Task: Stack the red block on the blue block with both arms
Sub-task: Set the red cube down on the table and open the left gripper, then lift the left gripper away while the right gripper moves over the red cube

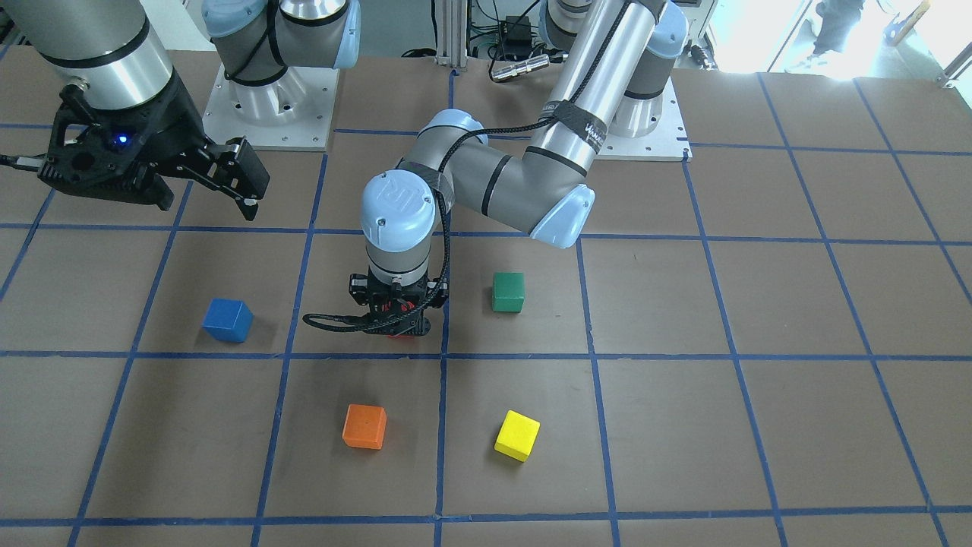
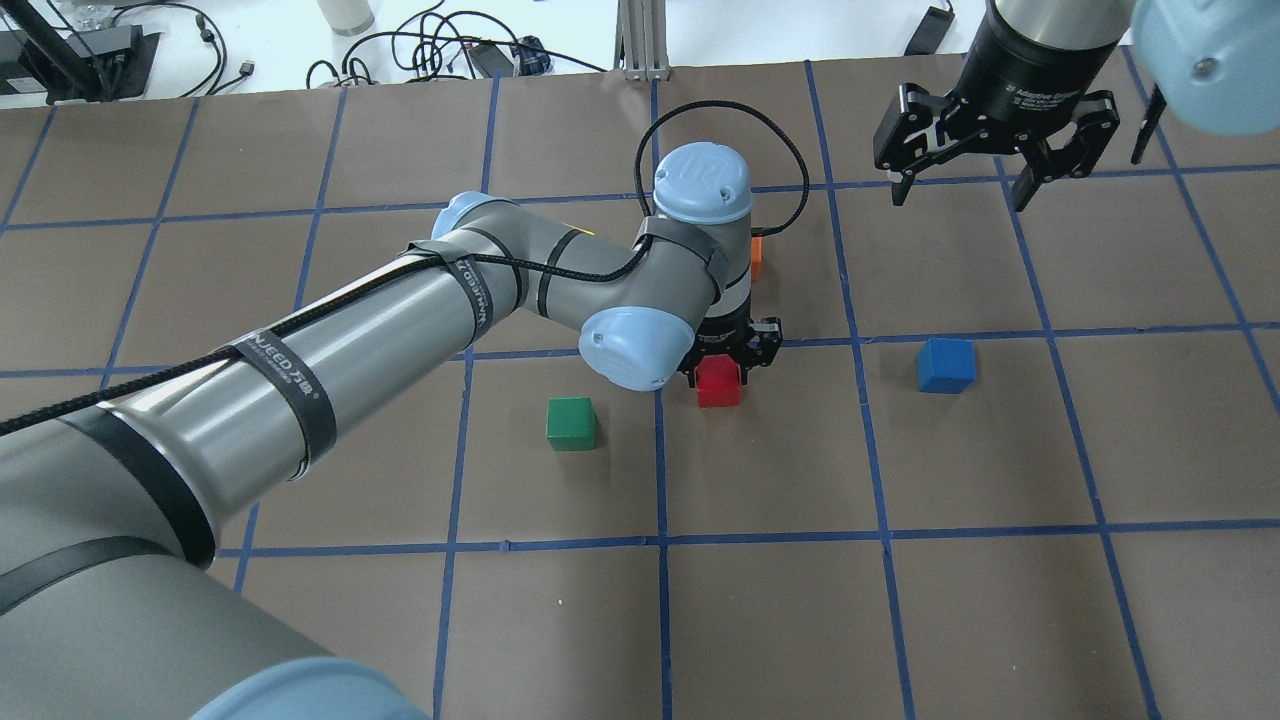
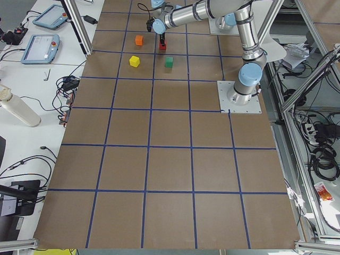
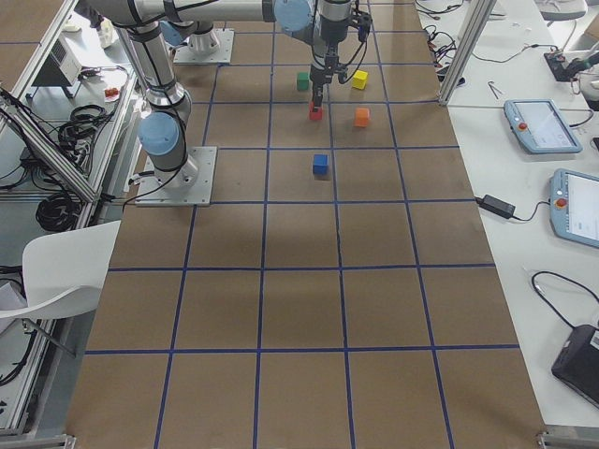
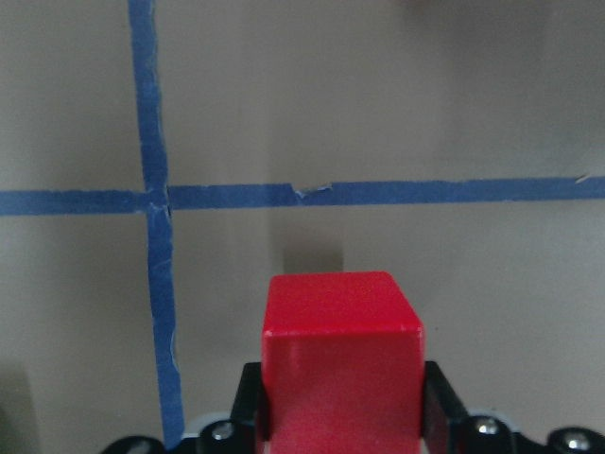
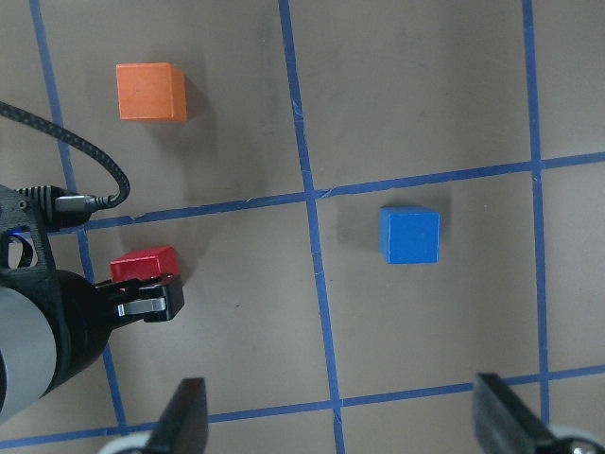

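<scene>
The red block (image 2: 718,380) sits between the fingers of my left gripper (image 2: 722,362), which points straight down at the table. In the left wrist view the black pads (image 5: 440,407) are on both sides of the red block (image 5: 340,355); I cannot tell whether it is off the table. The blue block (image 2: 945,364) lies alone on the table, about one tile to the right of the red one; it also shows in the right wrist view (image 6: 409,235). My right gripper (image 2: 960,185) hangs open and empty, high above the table beyond the blue block.
A green cube (image 2: 571,423) lies left of the red block. An orange cube (image 1: 364,426) and a yellow cube (image 1: 517,435) lie on the far side of the left gripper. The brown table (image 2: 900,600) has a grid of blue tape.
</scene>
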